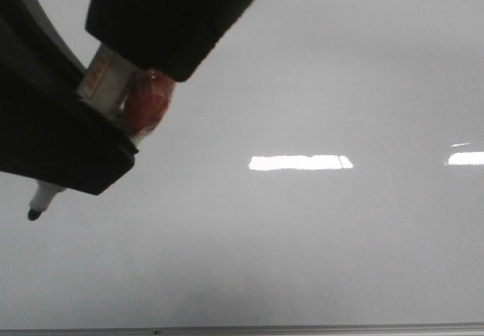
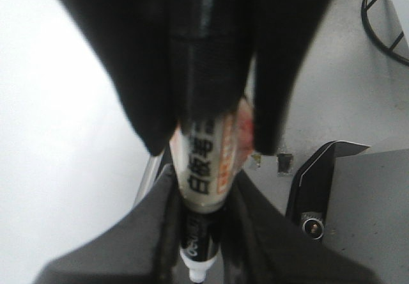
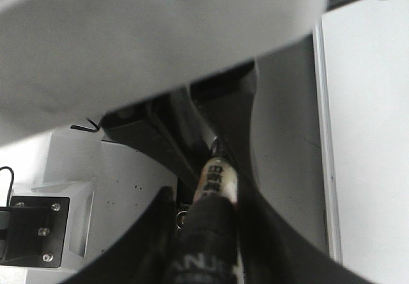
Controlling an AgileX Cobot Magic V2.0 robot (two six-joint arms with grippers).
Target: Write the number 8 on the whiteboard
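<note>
The whiteboard (image 1: 302,238) fills the front view, glossy and blank; no number 8 shows on it. A white-labelled marker (image 1: 106,82) with a black tip (image 1: 34,213) hangs in front of it at the upper left. My left gripper (image 2: 204,191) is shut on the marker (image 2: 203,162) near its front, and the bare nib sticks out past the fingers. My right gripper (image 3: 214,197) is shut on the marker's black rear end (image 3: 204,233). It also shows in the left wrist view (image 2: 211,144). The tip seems slightly off the board; I cannot tell for sure.
The board's thin metal bottom edge (image 1: 242,329) runs along the frame's bottom. Light reflections (image 1: 300,162) lie on the board. Beside the board are a grey surface with a black bracket (image 2: 319,191), a black wire ring (image 2: 383,22) and a black screwed plate (image 3: 32,226).
</note>
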